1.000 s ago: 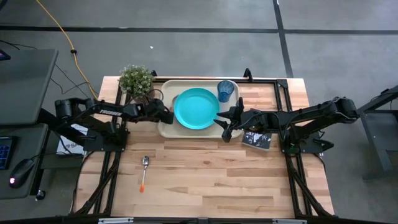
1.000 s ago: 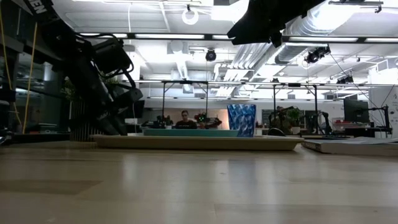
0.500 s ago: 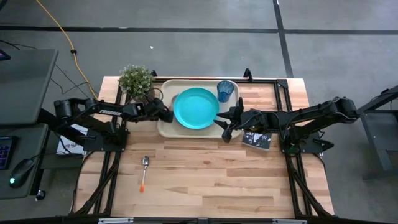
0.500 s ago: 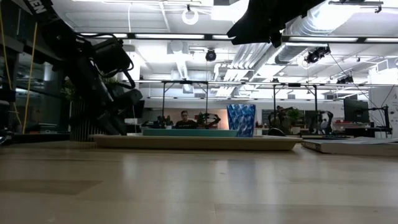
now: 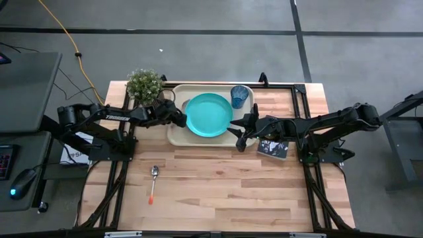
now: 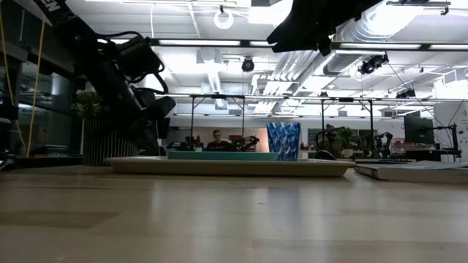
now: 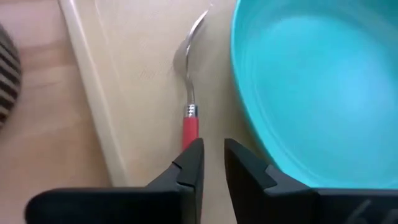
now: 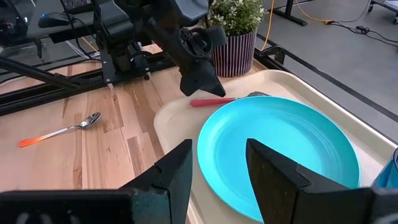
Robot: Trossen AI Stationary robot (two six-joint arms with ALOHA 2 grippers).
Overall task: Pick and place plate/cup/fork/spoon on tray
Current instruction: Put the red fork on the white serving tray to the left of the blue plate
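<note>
white letters "en" on left arm (image 6: 55, 9), low view; nothing else legible.

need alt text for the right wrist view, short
The left end effector hangs over the beige tray, its tip at the handle end of the red-pink fork lying beside the turquoise plate. The right end effector shows open in the foreground. An orange-handled spoon lies on the wooden table, and a potted plant stands behind.

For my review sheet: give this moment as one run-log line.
left gripper: above fork handle, on tray | right gripper: open, over plate | cup: on tray | spoon: on table
</note>
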